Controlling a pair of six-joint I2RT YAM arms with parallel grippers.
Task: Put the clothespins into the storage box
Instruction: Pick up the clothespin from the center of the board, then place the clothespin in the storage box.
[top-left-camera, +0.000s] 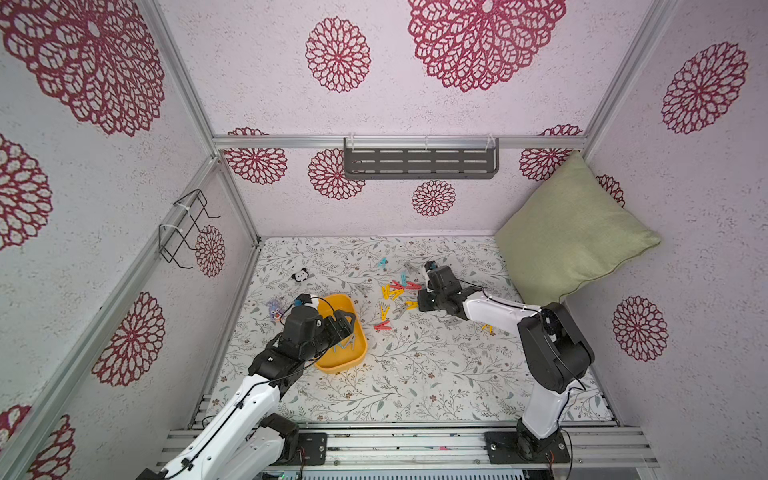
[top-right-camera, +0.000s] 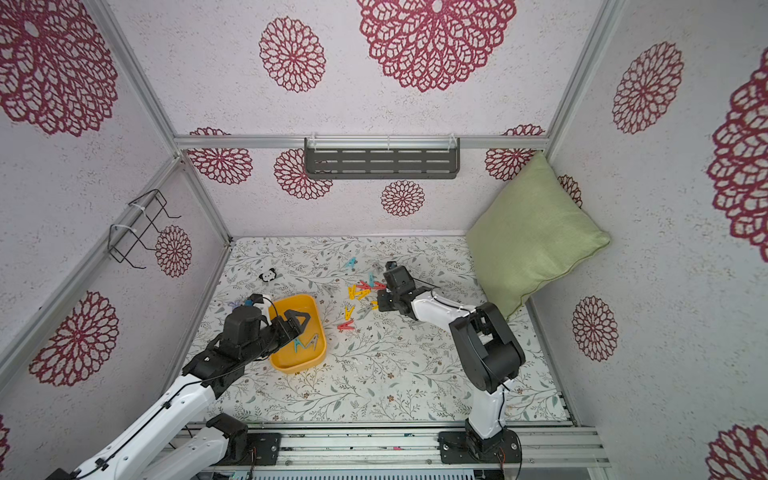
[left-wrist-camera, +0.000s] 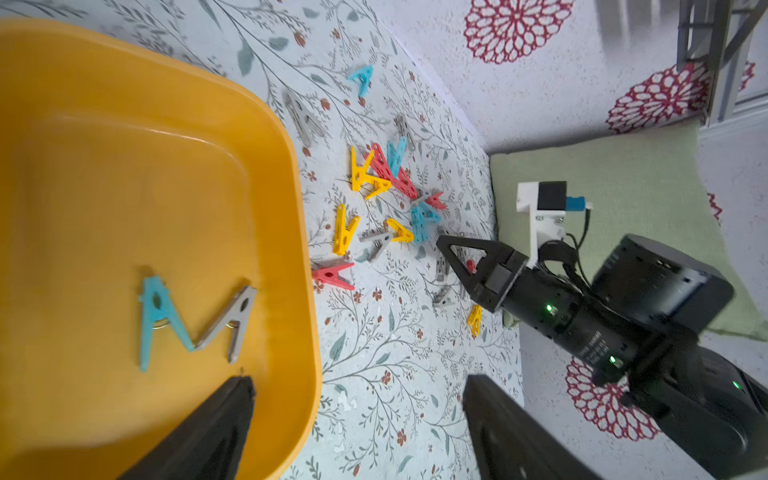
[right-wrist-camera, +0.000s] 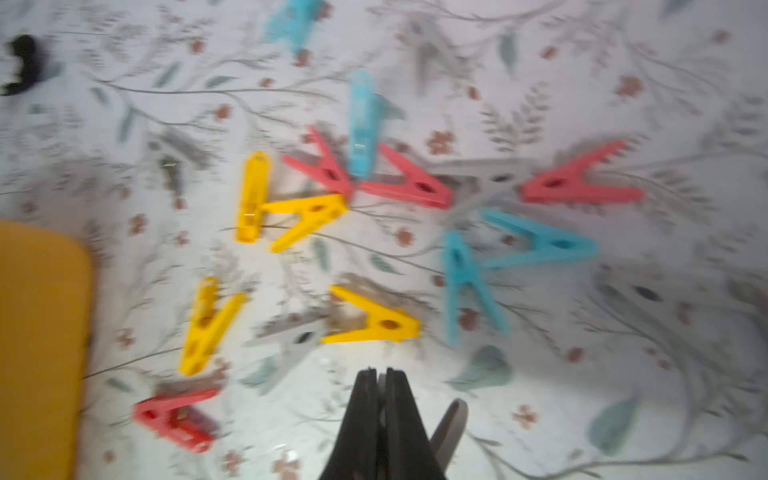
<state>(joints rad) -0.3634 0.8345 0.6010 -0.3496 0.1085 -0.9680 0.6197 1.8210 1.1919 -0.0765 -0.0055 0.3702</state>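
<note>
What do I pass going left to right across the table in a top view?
purple plush figure → panda toy → storage box → loose clothespins → green pillow

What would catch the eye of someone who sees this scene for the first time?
The bright yellow storage box on the left of the floral table stands out first; a teal clothespin and a grey clothespin lie in it. To its right, loose red, yellow and teal clothespins are scattered on the table. A big green pillow leans in the far right corner.
</note>
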